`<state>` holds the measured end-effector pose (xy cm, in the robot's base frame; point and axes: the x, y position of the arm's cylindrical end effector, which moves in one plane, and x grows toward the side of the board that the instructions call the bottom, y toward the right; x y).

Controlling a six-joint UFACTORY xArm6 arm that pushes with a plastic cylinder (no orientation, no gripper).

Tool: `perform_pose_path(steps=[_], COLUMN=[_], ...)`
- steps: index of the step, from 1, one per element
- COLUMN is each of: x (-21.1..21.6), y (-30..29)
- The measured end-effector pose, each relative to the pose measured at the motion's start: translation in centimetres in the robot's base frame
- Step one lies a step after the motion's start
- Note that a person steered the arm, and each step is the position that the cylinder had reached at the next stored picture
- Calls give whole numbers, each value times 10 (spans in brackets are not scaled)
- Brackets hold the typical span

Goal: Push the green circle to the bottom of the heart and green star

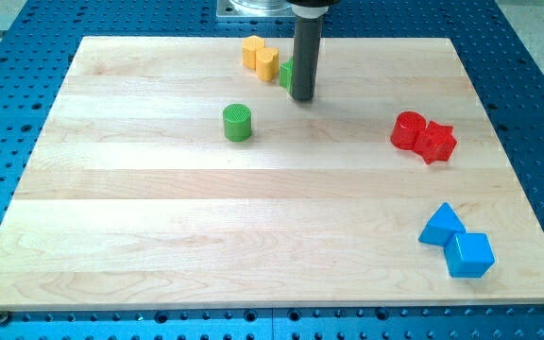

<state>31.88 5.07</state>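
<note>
We see bright, even overhead light across wooden board (253,227). Shadows soft and short: faint smudge on board right of our rod (304,57), thin dark edges under blocks. No harsh glare on board, only mild sheen. Focus sharp throughout; no visible blur or edge distortion.

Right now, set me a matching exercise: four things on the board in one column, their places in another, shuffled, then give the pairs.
Things:
1. green circle
2. blue blocks
3. red blocks
4. yellow blocks

Places:
A. the view's bottom right corner of the board
B. the view's top, just left of the rod
C. alone, below and left of my tip
D. the view's right side, at mid height

Pairs: 1-C, 2-A, 3-D, 4-B. A green block sits partly hidden behind the rod, touching or nearly so.
</note>
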Motion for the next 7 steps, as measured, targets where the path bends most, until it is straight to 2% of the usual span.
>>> perform_pose_path(steps=[2,3,4,5,6,7], x=[-20,51,108,110,110,108], y=[24,14,-45,-141,-156,-127])
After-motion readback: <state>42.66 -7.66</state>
